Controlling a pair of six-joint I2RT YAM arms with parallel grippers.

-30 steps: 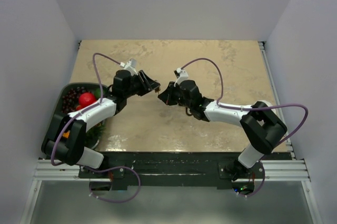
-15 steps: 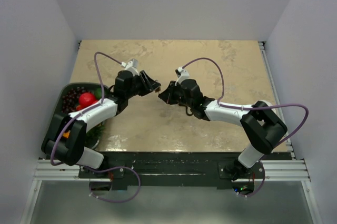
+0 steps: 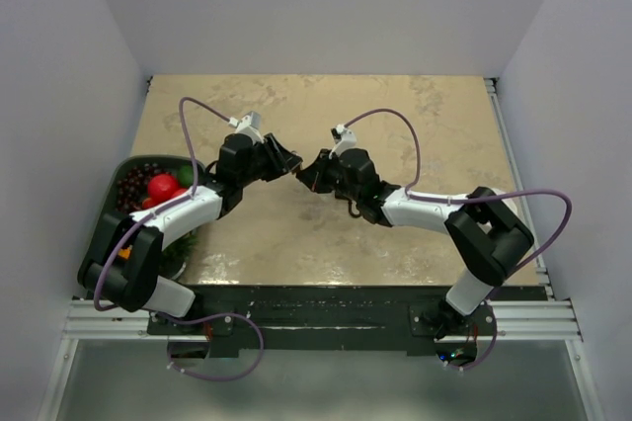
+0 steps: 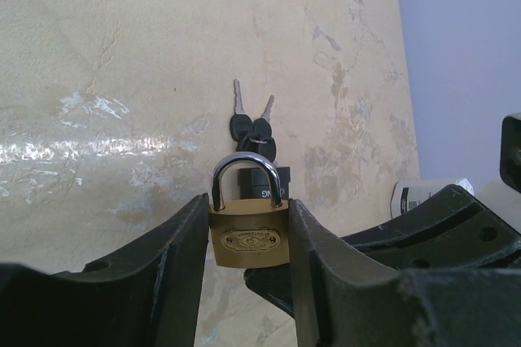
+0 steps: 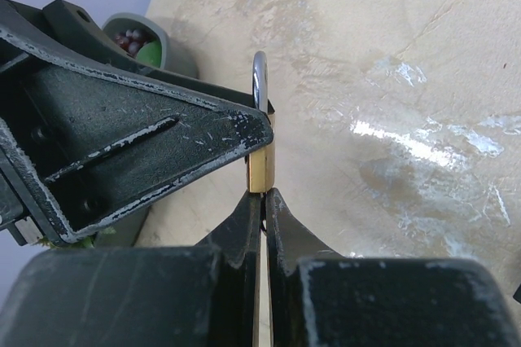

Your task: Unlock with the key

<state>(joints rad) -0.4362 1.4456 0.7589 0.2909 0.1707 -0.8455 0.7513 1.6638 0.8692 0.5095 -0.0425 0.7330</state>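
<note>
Brass padlock [image 4: 248, 237], rounded steel shackle, clamped in left gripper [image 4: 248, 221] over mid-worktop.
Right gripper [image 5: 262, 199] pinched near-closed at its base, contents unclear; arms angled inward.

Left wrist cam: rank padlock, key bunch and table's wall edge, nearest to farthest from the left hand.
1. padlock: clamped between the left hand fingers, bottom centre.
2. key bunch: just beyond the shackle, centre.
3. table's wall edge: far, upper right.
</note>
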